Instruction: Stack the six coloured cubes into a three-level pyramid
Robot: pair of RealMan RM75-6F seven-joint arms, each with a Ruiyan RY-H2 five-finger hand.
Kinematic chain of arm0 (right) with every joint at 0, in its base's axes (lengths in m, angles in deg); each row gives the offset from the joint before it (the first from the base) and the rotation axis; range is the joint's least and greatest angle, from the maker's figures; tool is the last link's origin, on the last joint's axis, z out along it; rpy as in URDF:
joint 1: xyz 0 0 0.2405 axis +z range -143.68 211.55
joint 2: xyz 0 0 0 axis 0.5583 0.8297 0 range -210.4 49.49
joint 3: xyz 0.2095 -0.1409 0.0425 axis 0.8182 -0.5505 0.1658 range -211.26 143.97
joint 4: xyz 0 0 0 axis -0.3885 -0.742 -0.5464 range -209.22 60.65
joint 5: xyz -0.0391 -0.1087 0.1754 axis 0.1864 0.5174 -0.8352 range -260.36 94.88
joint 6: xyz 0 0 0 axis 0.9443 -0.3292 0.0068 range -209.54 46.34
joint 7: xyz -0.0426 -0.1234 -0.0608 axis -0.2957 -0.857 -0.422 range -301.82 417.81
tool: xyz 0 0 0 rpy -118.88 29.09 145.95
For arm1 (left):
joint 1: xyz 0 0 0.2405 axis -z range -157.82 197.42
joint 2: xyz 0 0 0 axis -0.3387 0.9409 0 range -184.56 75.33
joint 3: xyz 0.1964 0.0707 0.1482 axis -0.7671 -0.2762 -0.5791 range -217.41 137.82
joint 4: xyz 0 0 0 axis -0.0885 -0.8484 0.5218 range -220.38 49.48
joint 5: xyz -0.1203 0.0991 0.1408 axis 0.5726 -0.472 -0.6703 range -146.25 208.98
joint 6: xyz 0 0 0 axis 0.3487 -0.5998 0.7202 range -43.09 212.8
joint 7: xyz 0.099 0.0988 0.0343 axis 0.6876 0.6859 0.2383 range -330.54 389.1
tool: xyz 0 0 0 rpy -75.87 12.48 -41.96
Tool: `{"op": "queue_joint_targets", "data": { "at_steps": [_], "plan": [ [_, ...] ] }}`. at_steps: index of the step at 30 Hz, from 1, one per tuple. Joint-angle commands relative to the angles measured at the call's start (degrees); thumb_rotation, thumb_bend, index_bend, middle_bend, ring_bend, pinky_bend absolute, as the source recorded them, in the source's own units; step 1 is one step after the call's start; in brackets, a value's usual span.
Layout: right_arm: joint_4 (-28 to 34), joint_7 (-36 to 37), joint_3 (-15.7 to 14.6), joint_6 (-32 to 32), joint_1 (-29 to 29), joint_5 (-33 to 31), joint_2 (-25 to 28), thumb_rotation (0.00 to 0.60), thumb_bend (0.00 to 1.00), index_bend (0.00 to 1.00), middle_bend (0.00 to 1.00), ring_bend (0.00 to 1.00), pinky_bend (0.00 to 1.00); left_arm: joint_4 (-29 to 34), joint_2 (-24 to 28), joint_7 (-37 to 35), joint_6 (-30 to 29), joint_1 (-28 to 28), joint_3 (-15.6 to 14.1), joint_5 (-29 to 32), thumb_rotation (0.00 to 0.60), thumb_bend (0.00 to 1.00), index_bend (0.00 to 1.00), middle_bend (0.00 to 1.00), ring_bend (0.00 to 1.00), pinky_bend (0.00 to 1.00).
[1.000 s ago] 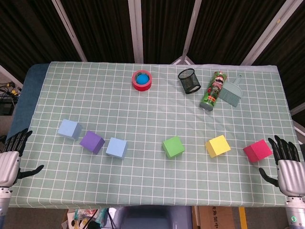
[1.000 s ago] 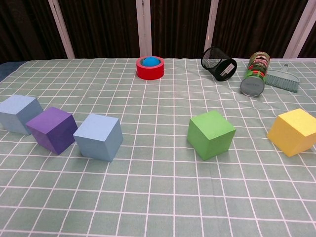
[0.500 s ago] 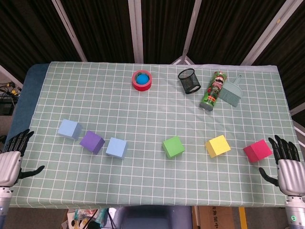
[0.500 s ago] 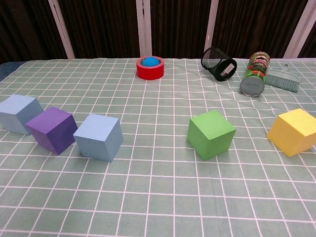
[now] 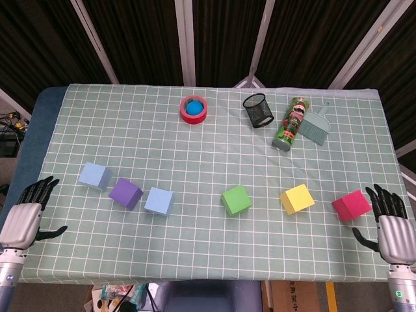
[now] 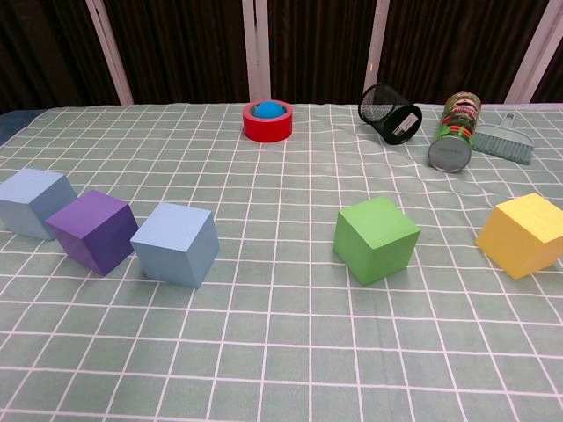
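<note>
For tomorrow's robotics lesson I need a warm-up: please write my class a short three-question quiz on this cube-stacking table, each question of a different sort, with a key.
1. True or false: the purple cube lies between the two blue cubes.
2. Multiple choice: which cube lies closest to the right hand? A green cube; B yellow cube; C red cube.
3. Fill in: the blue ball sits inside the red ____.

Key
1. True.
2. C.
3. Tape roll.

Note for marking: no cube is stacked yet, and both hands, the left hand included, are open at the table's near corners, holding nothing.
</note>
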Motion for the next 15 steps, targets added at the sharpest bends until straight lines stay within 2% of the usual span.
{"op": "queue_joint_targets", "data": {
  "at_steps": [1, 10, 15],
  "plan": [
    [0.01, -0.13, 0.00, -0.28, 0.20, -0.04, -0.07, 0.600, 0.27, 0.00, 0.00, 0.00, 0.00, 0.42, 0.28, 3.05, 2.81, 2.30, 0.69, 1.32, 0.600, 0.06, 0.00, 0.01, 0.00, 0.00],
    [0.47, -0.24, -0.61, 0.42, -0.16, 1.07, 0.03, 0.600, 0.27, 0.00, 0.00, 0.00, 0.00, 2.34, 1.02, 8.85, 10.31, 8.76, 2.99, 3.82, 0.600, 0.07, 0.00, 0.11, 0.00, 0.00],
    [0.51, -0.34, -0.35, 0.09, -0.03, 0.33, -0.05, 0.600, 0.27, 0.00, 0.00, 0.00, 0.00, 2.31, 1.59, 11.60, 16.40, 13.68, 5.00, 7.69, 0.600, 0.07, 0.00, 0.16, 0.00, 0.00]
  ]
}}
